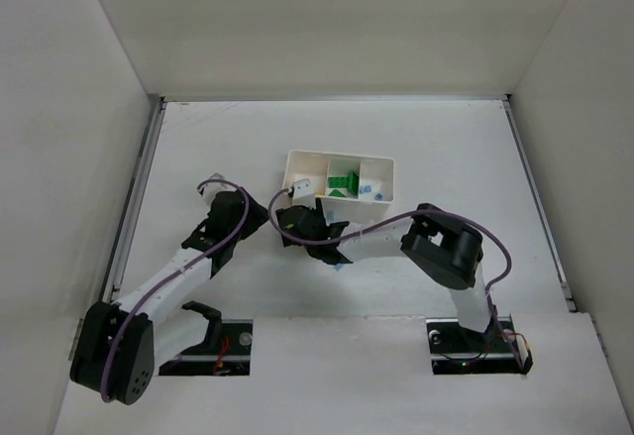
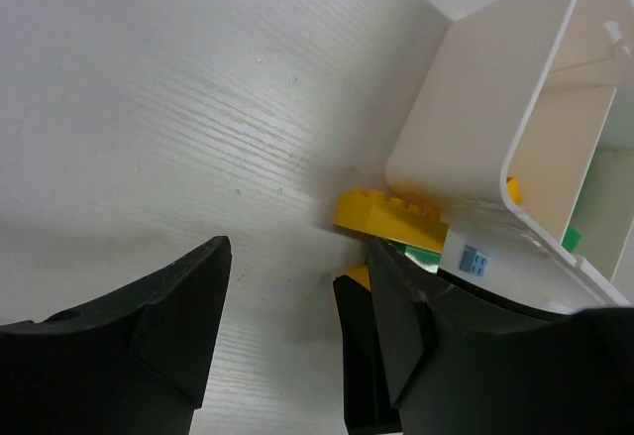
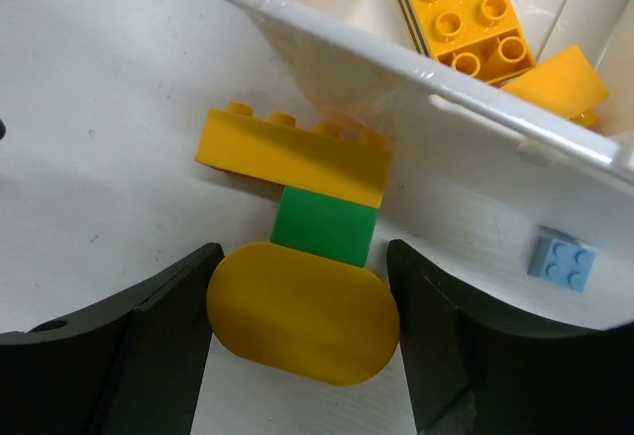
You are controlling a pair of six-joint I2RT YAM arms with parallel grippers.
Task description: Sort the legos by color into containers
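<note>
Legos (image 3: 302, 257) stacked between open right hand (image 3: 302, 346) fingers, hidden overhead, left hand (image 2: 287, 346) open, empty.

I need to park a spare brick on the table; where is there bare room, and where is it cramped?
Bare table lies beyond and right of the white tray, and left of the left gripper. It is crowded at the tray's near-left corner: right gripper, yellow brick, green brick.

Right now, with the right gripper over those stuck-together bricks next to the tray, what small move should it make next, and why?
Probably close the right gripper. Its open fingers already straddle the rounded yellow piece, which joins a green brick and a long yellow brick lying outside the tray, so gripping would let it lift them.
</note>
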